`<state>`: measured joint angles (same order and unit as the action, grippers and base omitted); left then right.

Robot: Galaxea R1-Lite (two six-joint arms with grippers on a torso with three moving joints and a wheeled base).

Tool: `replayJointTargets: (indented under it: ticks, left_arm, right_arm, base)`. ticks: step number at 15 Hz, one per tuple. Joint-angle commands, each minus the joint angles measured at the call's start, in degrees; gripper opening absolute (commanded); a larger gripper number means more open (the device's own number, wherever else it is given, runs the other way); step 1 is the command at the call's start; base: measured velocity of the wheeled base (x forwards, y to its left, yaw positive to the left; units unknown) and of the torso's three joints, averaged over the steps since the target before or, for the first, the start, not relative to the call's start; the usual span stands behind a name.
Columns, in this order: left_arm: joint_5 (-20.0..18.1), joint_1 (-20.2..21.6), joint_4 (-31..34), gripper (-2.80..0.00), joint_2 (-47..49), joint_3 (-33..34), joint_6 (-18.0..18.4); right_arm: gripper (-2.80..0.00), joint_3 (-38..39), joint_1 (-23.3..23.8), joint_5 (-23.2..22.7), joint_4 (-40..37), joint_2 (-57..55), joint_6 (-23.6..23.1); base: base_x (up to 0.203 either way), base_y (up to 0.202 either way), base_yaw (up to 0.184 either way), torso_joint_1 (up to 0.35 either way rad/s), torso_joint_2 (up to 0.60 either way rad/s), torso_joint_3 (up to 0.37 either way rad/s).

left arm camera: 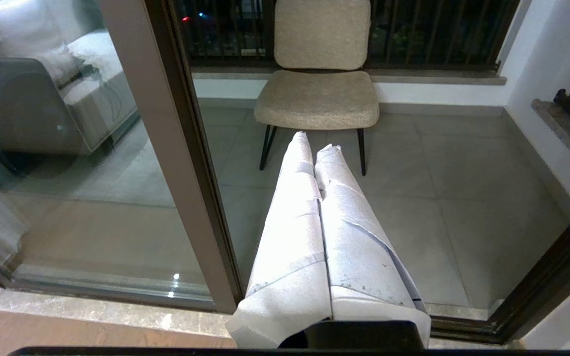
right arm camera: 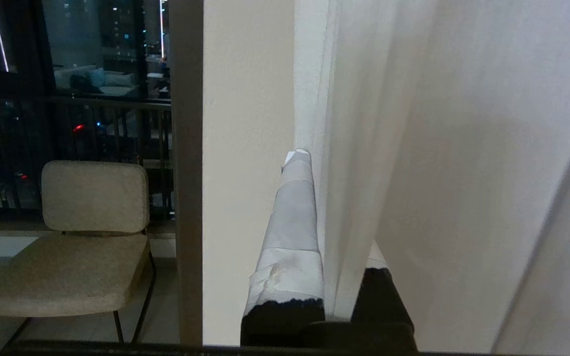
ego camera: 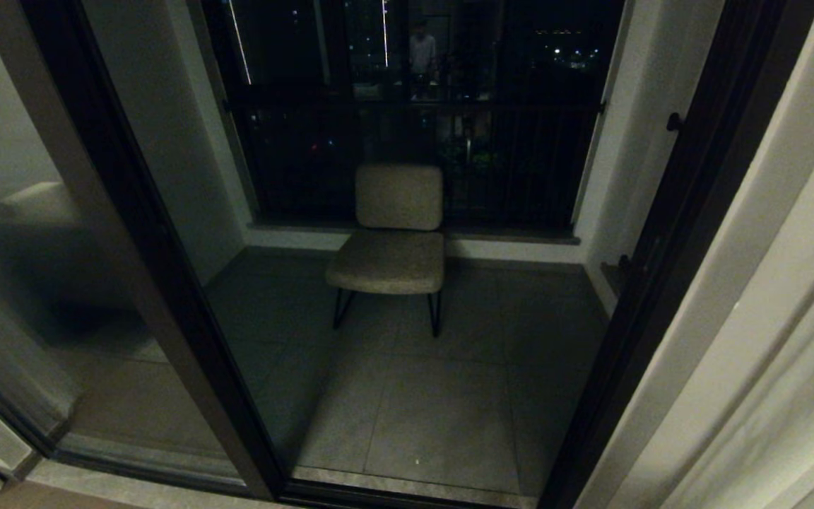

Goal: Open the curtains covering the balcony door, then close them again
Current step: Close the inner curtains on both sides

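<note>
Right wrist view sits closest to the work: the right gripper has its jaws pinching a fold of the curtain, one white-wrapped finger lying on the near face of the cloth and the other mostly hidden behind the pleat. Only one curtain panel shows clearly — cream, with long vertical pleats, gathered to the right of the balcony door. In the head view that same panel fills the right edge, beside the door's dark frame, and a pale scrap in the lower left corner cannot be told for certain.

One left gripper hangs in front of the door, its two wrapped fingers pressed together on nothing, pointing through the open doorway toward the chair.

The door has one glass pane at left and an open doorway at right, split by one dark brown upright; the pane mirrors a sofa inside the room. Beyond the doorway stands a single beige upholstered chair on thin black legs, centred behind the door. It rests on grey floor tiles. Farther back, one dark barred railing runs between white walls, with city lights beyond — and a faint reflected figure.
</note>
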<state>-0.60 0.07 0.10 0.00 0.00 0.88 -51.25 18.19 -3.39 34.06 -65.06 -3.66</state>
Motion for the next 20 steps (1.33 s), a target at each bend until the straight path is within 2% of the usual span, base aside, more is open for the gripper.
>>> replayJointTargets:
  ticks: [1,11,20]
  left_arm:
    - [0.1,0.0,0.0,-2.8,0.0,0.0,0.0]
    - [0.0,0.0,-0.1,-2.8,0.0,0.0,-0.2]
    - [0.1,0.0,-0.1,-2.8,0.0,0.0,-0.2]
  right_arm:
    - [-2.8,1.2,0.0,0.0,0.2,0.8,0.0]
    - [-2.8,3.4,0.0,0.0,0.1,2.1,-0.1]
    - [-2.8,4.3,0.0,0.0,0.1,2.3,-0.1]
  base:
    - [0.0,0.0,0.0,0.0,0.0,0.0]
    - [0.0,0.0,0.0,0.0,0.0,0.0]
    - [0.001,0.18,0.0,0.001,0.0,0.002]
